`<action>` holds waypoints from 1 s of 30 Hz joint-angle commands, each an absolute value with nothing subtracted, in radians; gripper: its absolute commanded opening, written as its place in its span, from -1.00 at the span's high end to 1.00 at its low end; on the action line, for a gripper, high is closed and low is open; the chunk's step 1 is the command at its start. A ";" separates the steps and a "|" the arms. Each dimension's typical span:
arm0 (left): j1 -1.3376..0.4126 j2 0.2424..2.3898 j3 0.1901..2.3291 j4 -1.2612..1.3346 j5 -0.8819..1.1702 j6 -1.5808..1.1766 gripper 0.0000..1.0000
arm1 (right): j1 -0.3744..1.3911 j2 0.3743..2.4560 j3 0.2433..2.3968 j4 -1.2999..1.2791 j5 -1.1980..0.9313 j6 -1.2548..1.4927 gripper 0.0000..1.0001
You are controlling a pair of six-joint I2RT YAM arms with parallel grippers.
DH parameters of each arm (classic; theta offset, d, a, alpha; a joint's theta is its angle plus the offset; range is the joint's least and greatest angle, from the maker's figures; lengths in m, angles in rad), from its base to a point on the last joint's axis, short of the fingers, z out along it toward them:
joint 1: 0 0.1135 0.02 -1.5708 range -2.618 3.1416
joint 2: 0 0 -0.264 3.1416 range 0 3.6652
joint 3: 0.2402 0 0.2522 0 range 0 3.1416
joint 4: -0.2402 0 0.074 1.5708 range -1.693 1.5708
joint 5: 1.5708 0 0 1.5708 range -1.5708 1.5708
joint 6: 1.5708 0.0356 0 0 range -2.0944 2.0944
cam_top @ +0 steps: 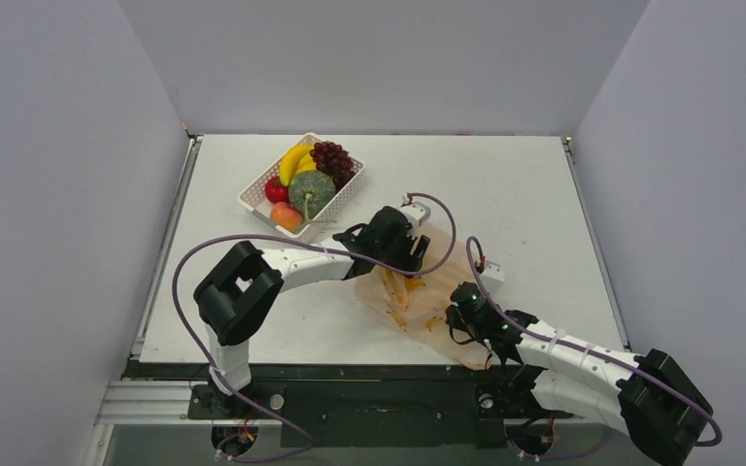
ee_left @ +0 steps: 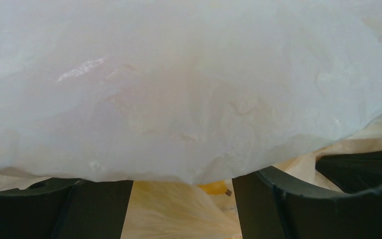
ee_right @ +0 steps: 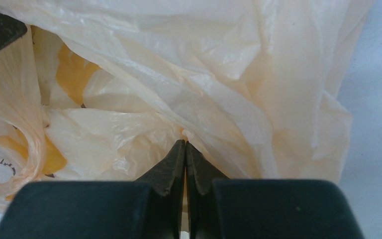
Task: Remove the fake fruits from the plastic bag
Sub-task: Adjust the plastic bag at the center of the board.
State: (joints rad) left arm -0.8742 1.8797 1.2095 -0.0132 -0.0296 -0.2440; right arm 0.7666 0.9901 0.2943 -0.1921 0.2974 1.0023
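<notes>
bag: plastic bag (cam_top: 427, 296) lies crumpled between the two arms, long axis running from its far-left end to its near-right end.
right gripper (ee_right: 185, 149): at the bag's near-right edge, jaws pressed together with a fold of the film pinched at the tips.
left gripper (ee_left: 181, 209): at the bag's far-left end, fingers standing apart with nothing gripped. Film is draped over them, so it looks pushed in under a layer.
fruits out: bananas (cam_top: 294, 160), grape bunch (cam_top: 333, 158), apple (cam_top: 275, 189) and melon (cam_top: 311, 192) sit in the basket (cam_top: 253, 199), well beyond the bag's far-left end, beside a peach (cam_top: 287, 216).
fruit in bag: none clearly seen. A yellow patch (ee_left: 214, 187) shows just ahead of the left fingers; fruit or print, cannot tell.
key relation: anything left inside lies ahead of the left gripper, along the bag's axis toward the pinched end. The left arm is nearer.
next, my guess: right anchors the bag, left reaches deeper.
</notes>
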 commanded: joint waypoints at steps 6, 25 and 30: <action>-0.870 1.535 1.118 -0.018 0.300 -0.391 -0.50 | 0.770 0.893 0.416 -0.202 0.162 0.888 0.92; -0.737 0.972 1.040 -0.376 0.383 -0.371 -0.74 | 0.956 1.117 0.682 -0.085 0.197 0.921 -0.42; -0.737 0.916 1.013 -0.400 0.388 -0.377 -0.75 | 1.045 1.222 0.749 -0.215 0.385 1.038 -0.46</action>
State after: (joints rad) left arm -0.7425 0.9619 1.0210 -0.3611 0.3641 -0.3840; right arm 0.9909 1.1809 0.6655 -0.1570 0.1871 0.9340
